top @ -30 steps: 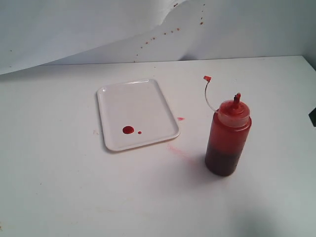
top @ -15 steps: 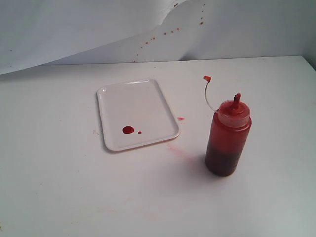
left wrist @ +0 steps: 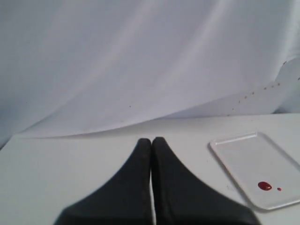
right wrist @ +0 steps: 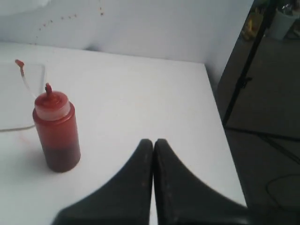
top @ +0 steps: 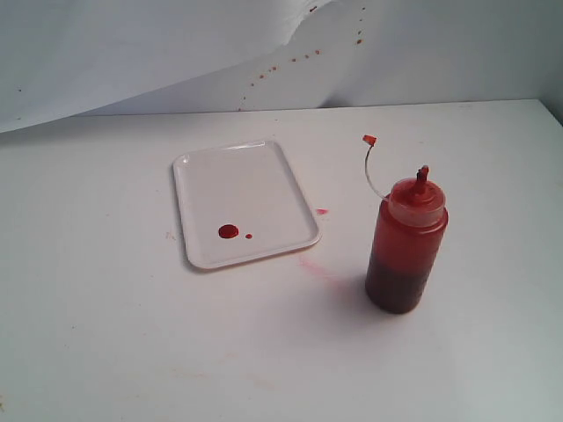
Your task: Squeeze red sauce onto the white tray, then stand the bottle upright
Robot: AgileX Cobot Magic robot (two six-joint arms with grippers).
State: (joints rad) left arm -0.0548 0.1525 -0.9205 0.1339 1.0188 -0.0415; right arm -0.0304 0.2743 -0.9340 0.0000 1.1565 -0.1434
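You have the surface (top: 132, 352) with the white tray (top: 242, 176) lying flat on it, at about 10 o'clock from the bottle (top: 406, 246). The bottle stands upright, well apart from the tray, nozzle uncapped. Both end effectors are closed on nothing: they are raised well above the surface, away from the tray and the bottle. The red sauce (top: 229, 231) sits as two blobs toward the tray's 7 o'clock. Both steps look done, so make any retreat wide of the bottle.

Left jaws together, right jaws seemingly together
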